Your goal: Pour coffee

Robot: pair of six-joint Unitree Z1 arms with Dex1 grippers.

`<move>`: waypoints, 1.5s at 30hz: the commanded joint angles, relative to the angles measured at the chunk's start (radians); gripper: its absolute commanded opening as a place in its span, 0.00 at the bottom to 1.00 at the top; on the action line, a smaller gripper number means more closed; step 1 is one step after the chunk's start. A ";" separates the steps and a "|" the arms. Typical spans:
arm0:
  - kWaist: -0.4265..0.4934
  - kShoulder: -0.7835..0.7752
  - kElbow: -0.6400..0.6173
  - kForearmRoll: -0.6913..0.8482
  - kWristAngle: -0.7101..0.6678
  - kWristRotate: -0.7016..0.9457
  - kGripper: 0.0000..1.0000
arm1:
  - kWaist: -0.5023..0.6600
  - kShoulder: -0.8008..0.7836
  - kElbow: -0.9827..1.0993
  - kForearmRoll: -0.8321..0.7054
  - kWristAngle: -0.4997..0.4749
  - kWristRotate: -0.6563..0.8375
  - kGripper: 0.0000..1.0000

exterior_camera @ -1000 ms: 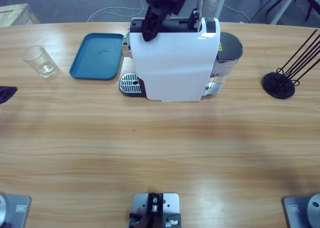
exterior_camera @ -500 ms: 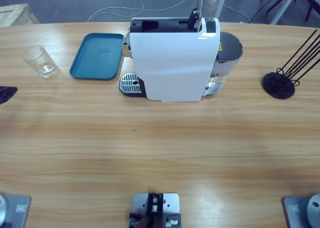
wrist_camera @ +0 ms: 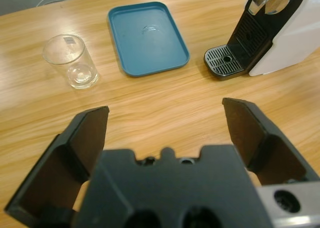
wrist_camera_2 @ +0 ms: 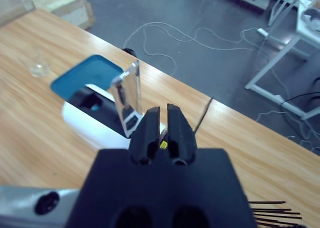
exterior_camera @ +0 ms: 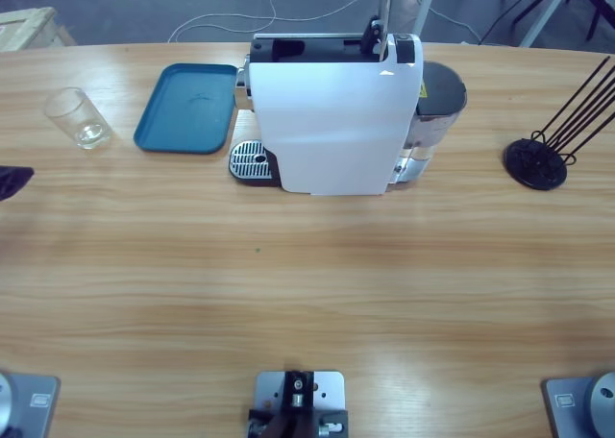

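Coffee is not visible; the clear glass tumbler, upper left, looks fragile and slippery, best gripped mid-wall. Left tool gapes; right tool is pinched together.

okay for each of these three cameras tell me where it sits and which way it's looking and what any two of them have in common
High view: fixed above the table, looking down at a slant on the coffee machine; only a dark gripper tip shows at the left edge.
Left wrist view: on the left arm, low over the table, facing the glass, blue tray and drip grate; the left gripper shows, open.
Right wrist view: on the right arm, raised, looking down on the machine's top and the floor; the right gripper shows, shut.
All three show tray, glass and machine.
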 commanded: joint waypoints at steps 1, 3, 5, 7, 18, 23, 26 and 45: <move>-0.005 -0.017 0.036 -0.009 -0.008 -0.001 0.97 | -0.002 0.063 0.135 -0.248 0.055 -0.099 0.00; -0.005 -0.017 0.036 -0.009 -0.008 -0.001 0.97 | -0.004 0.080 0.116 -0.249 0.048 -0.123 0.00; -0.005 -0.017 0.036 -0.009 -0.008 -0.001 0.97 | -0.004 0.111 0.099 -0.248 0.052 -0.133 0.00; -0.005 -0.017 0.036 -0.009 -0.008 -0.001 0.97 | -0.004 0.151 0.090 -0.244 0.038 -0.135 0.00; -0.006 -0.015 0.035 -0.009 -0.008 -0.001 0.97 | -0.002 0.278 -0.007 -0.217 -0.032 -0.144 0.00; -0.005 -0.015 0.035 -0.009 -0.008 -0.001 0.97 | 0.066 0.335 -0.088 -0.171 -0.029 -0.140 0.00; -0.006 -0.015 0.036 -0.009 -0.008 -0.001 0.97 | 0.105 0.379 -0.127 -0.146 -0.029 -0.113 0.00; -0.005 -0.043 0.038 -0.017 0.037 -0.010 0.99 | 0.124 0.552 -0.162 -0.090 0.053 -0.015 0.00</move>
